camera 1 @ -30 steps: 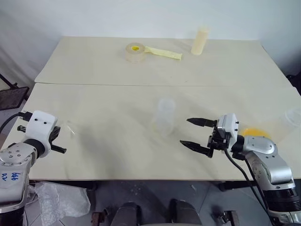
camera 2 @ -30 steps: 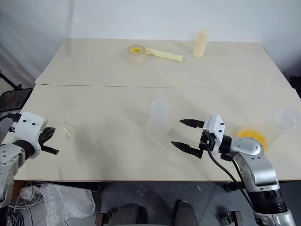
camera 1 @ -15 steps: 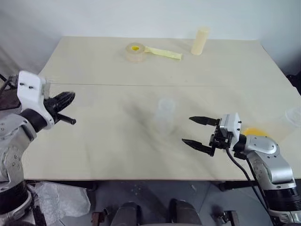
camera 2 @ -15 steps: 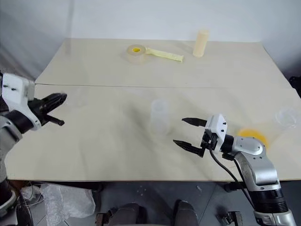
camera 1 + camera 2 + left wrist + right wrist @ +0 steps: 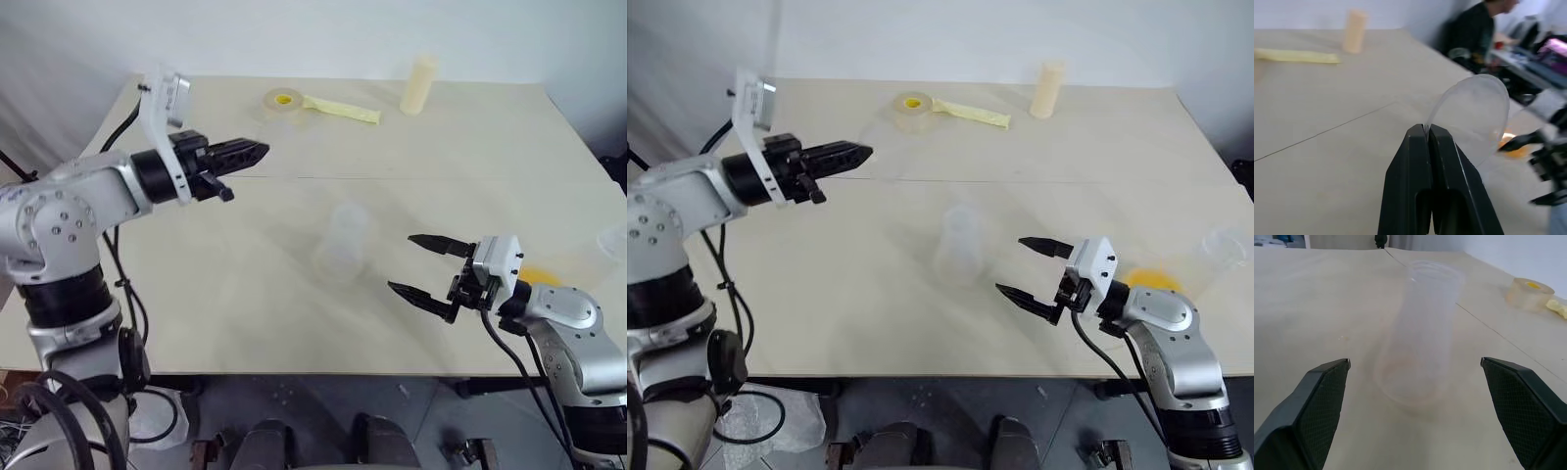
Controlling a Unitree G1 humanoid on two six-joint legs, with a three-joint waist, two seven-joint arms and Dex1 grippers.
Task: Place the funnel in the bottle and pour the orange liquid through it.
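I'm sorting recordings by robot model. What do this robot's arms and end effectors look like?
Both arms are silver-grey metal with rounded joint housings and black cables alongside. Each wrist carries a white block. The left end effector and the right end effector each have two slim black fingers tapering to points, with textured inner pads.

Bottle (image 5: pixel 342 243) stands mid-table (image 5: pixel 245 313). Right gripper (image 5: pixel 423 266) sits at its 4 o'clock, near but apart. Left gripper (image 5: pixel 257 149), above the table at the bottle's 10 o'clock, holds the funnel (image 5: pixel 1476 116). Tape roll (image 5: pixel 281 107) at 11, cylinder (image 5: pixel 418 84) at 1, both far back. Orange liquid (image 5: pixel 1156 282) at 3, in a cup (image 5: pixel 1223 245).
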